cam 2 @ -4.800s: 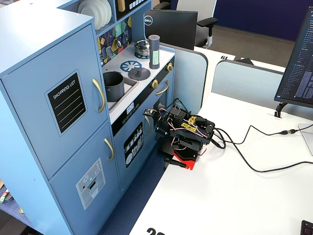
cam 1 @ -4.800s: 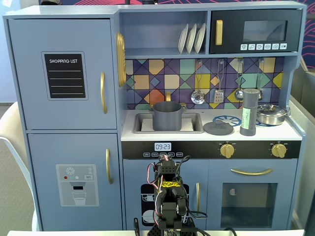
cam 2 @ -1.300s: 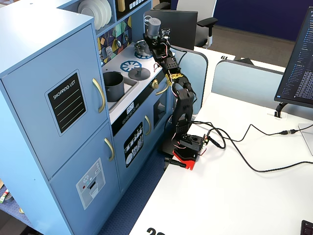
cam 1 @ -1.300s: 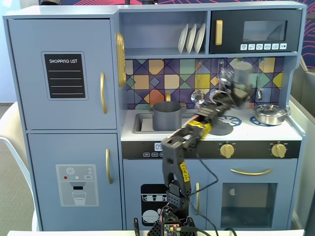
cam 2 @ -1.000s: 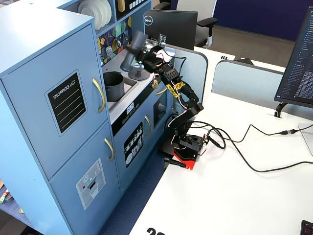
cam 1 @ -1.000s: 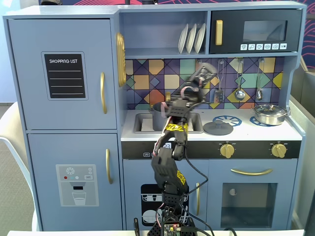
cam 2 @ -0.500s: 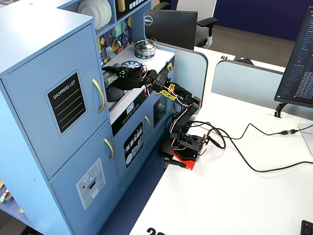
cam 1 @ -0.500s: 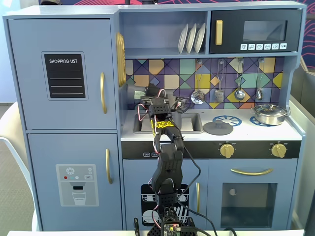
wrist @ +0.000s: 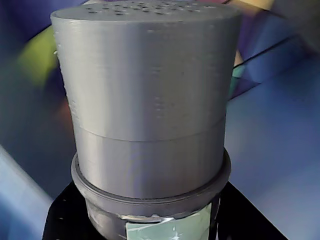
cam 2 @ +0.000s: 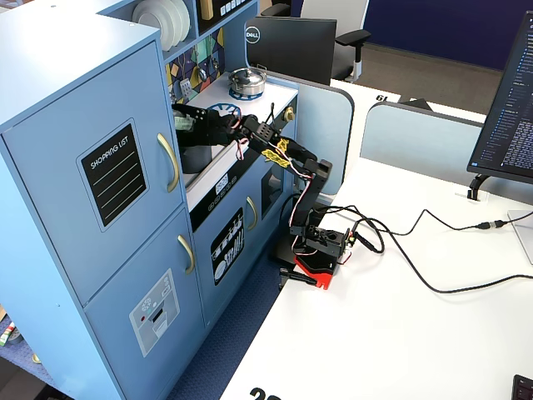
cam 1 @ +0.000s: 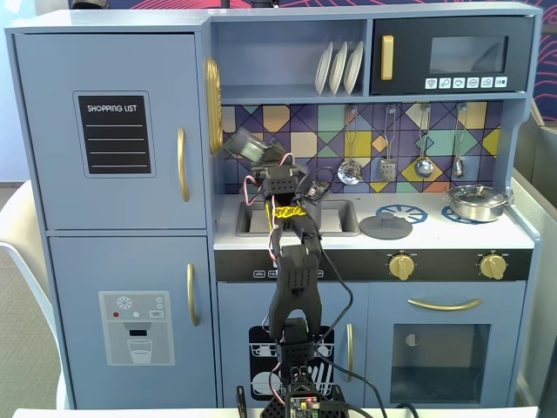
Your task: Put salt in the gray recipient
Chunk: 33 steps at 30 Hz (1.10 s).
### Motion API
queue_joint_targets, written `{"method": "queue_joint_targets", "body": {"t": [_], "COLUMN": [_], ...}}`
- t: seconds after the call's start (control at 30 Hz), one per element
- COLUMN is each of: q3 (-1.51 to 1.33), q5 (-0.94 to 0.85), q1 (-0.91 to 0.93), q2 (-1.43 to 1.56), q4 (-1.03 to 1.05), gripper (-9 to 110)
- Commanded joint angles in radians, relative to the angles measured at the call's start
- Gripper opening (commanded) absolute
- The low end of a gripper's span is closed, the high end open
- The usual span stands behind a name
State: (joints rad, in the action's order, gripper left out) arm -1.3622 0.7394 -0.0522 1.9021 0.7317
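Observation:
My gripper (cam 1: 264,161) is shut on the salt (cam 1: 247,143), a slim gray shaker with a lighter cap. It holds the shaker tilted, cap up and to the left, above the left end of the sink (cam 1: 336,219). In the wrist view the salt (wrist: 150,110) fills the frame, with its perforated cap on top and its pale green label at the bottom, between the black fingers (wrist: 70,217) of the gripper (wrist: 155,227). The gripper (cam 2: 198,125) and salt (cam 2: 181,123) also show beside the fridge in another fixed view. The gray recipient is not clearly visible; the arm covers the sink.
A flat gray lid (cam 1: 385,227) lies on the counter right of the sink. A shiny steel pot (cam 1: 477,202) stands on the right burner. Utensils (cam 1: 423,165) hang on the tiled back wall. The fridge wall (cam 1: 209,174) is close to the left of the shaker.

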Motion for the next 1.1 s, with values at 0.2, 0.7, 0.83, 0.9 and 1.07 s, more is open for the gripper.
{"method": "queue_joint_targets", "body": {"t": [0.2,0.7,0.83,0.9,1.07], "q3": [0.017,0.236,0.043,0.103,0.383], "q5": [0.103,0.187,0.077,0.061,0.127], "q1": [0.038,0.008,-0.035,-0.049,-0.025], "q2": [0.035,-0.057,0.051,0.021,-0.120], "q4": [-0.169,0.227,-0.190,-0.173,0.275], "gripper": [0,0,0,0,0]}}
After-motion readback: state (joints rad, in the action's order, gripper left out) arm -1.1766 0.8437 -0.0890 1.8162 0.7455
